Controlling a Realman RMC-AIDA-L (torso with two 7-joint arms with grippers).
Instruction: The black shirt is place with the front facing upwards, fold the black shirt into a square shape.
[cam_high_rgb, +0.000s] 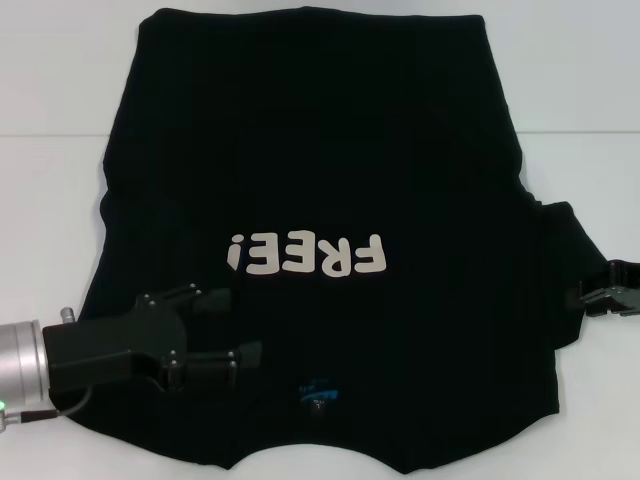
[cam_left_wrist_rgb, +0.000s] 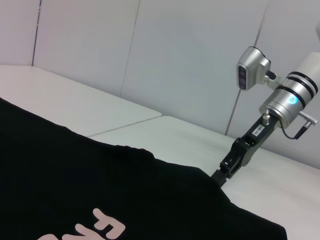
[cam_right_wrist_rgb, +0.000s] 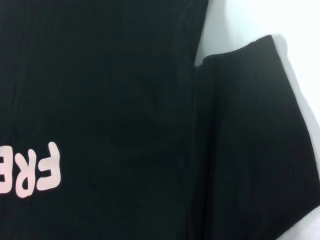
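- Left: the left gripper (cam_high_rgb: 228, 328) hangs low over the black shirt (cam_high_rgb: 320, 180), near the collar side and just below the "FREE!" lettering (cam_high_rgb: 305, 255); its two fingers (cam_high_rgb: 205, 298) stand apart, with nothing between them; whether they touch the cloth cannot be told.
- Centre: the shirt lies flat and front-up on the white table (cam_high_rgb: 60, 120), collar toward the robot, hem at the far edge; no fold appears across the body, so the folding looks to be at its opening step.
- Right: the right gripper (cam_high_rgb: 600, 297) sits at the outer edge of the sleeve (cam_high_rgb: 565, 250), beside the cloth; whether its fingers are parted or closed cannot be told.
- Next, by my reading: each side needs a firm pinch on the fabric edge before it is carried inward; the left fingers would have to drop and close on cloth first.
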